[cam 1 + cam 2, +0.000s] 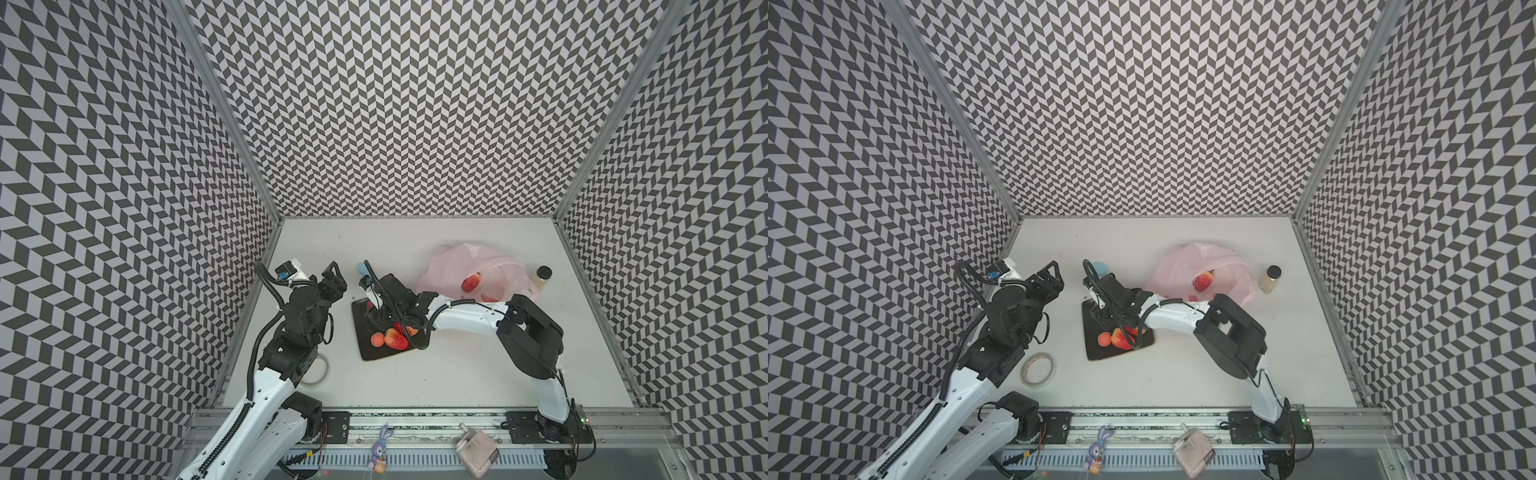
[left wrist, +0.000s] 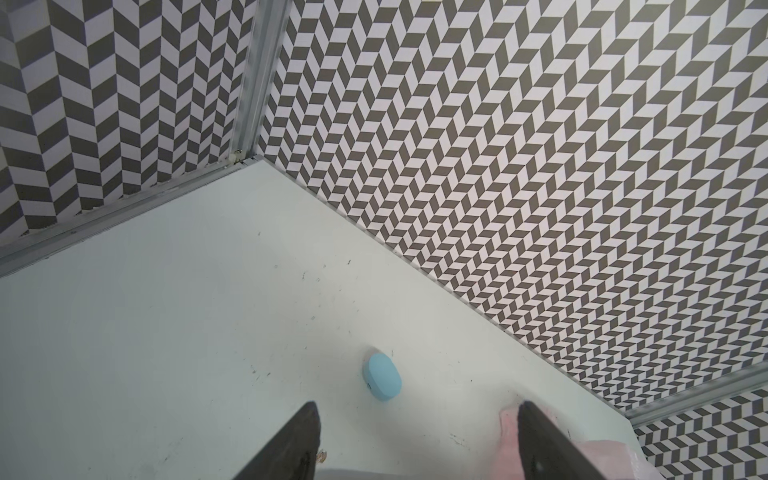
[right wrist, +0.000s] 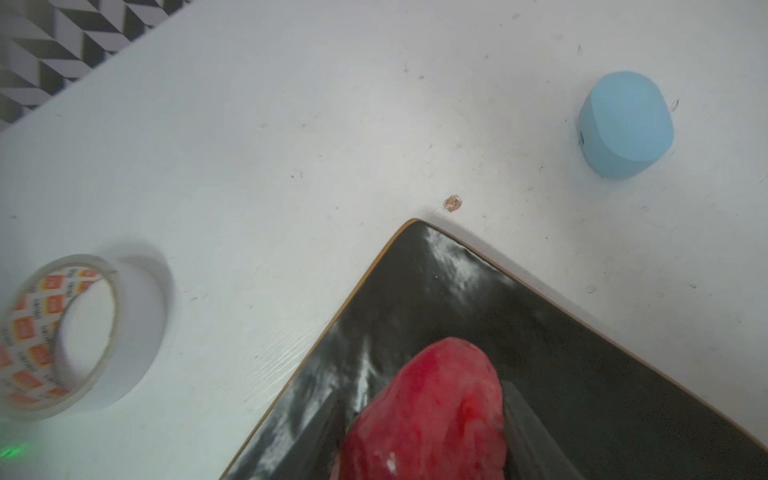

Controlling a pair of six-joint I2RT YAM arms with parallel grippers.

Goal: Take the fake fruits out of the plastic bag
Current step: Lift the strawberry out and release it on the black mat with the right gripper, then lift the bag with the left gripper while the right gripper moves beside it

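Note:
The pale-pink plastic bag (image 1: 457, 266) (image 1: 1183, 262) lies crumpled at the back right. One red strawberry (image 1: 471, 282) (image 1: 1202, 281) shows inside it. On the square dark plate (image 1: 374, 353) (image 1: 1100, 351) lie a strawberry (image 1: 395, 338) (image 1: 1120, 338), another partly under my right arm, and an orange ball (image 1: 377, 340) (image 1: 1103, 339). My right gripper (image 1: 372, 309) (image 3: 424, 399) hangs over the plate's far corner, shut on a red strawberry (image 3: 428, 415). My left gripper (image 1: 332, 272) (image 2: 419, 409) is raised at the left, open and holding nothing.
A light-blue oval blob (image 2: 381, 377) (image 3: 625, 124) lies behind the plate. A tape roll (image 1: 1038, 369) (image 3: 62, 332) sits at the front left beside my left arm. A small bottle (image 1: 541, 277) stands to the right of the bag. Patterned walls enclose three sides.

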